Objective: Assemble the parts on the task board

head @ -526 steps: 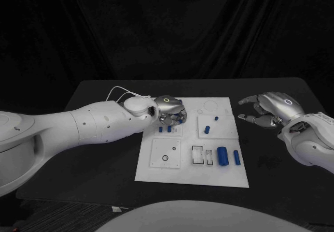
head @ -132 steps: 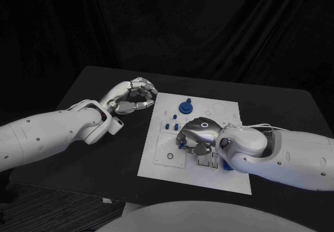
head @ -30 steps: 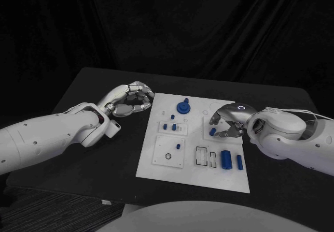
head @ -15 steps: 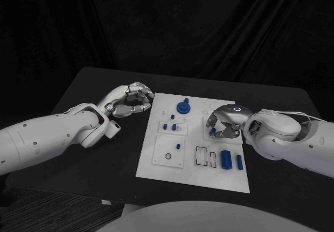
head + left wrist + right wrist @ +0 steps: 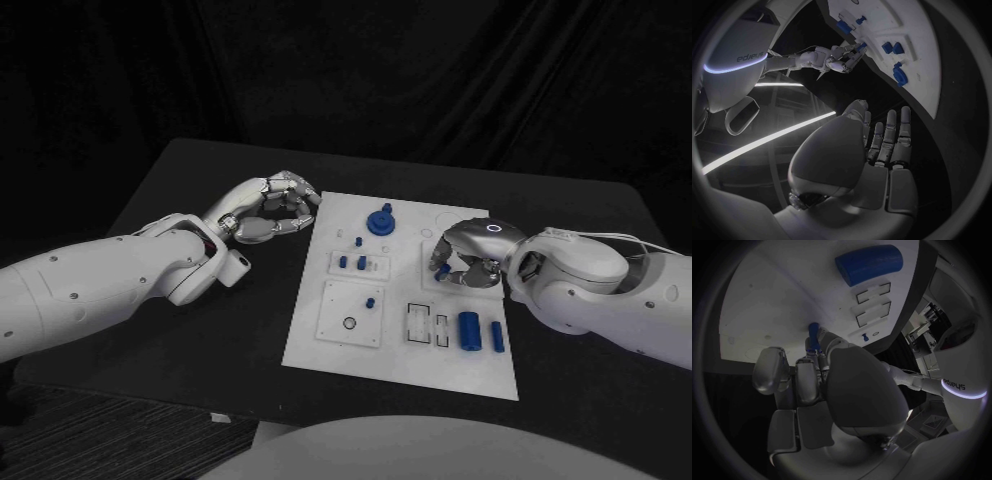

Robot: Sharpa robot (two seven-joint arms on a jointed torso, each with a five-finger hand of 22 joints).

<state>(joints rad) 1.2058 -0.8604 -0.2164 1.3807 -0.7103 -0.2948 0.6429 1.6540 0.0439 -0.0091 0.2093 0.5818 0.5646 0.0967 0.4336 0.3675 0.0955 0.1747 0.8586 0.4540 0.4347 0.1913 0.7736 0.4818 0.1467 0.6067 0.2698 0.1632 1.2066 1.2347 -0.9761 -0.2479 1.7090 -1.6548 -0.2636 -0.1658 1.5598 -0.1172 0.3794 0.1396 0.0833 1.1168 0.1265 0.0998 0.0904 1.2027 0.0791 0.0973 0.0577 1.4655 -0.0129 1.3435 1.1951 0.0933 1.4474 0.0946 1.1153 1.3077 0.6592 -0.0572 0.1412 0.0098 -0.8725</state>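
**Head view: right hand on a small peg**

Right hand [image 5: 464, 262] sits mid-right over the task board [image 5: 353, 350], fingers pinching a small blue peg [image 5: 812, 333]. Left hand [image 5: 271, 208] hovers off the board's upper-left edge, fingers curled in, holding nothing. Arm lettering isn't readable.

White rectangular task board [image 5: 329, 340] mid-table on the black tabletop [image 5: 173, 330]. Left silver hand [image 5: 271, 209] just off its far-left edge, fingers curled inward. Right silver hand [image 5: 469, 256] over the board's right side — fingers bent down at a small blue peg [image 5: 440, 270]. Large blue cylinder [image 5: 469, 329] lying near-right.
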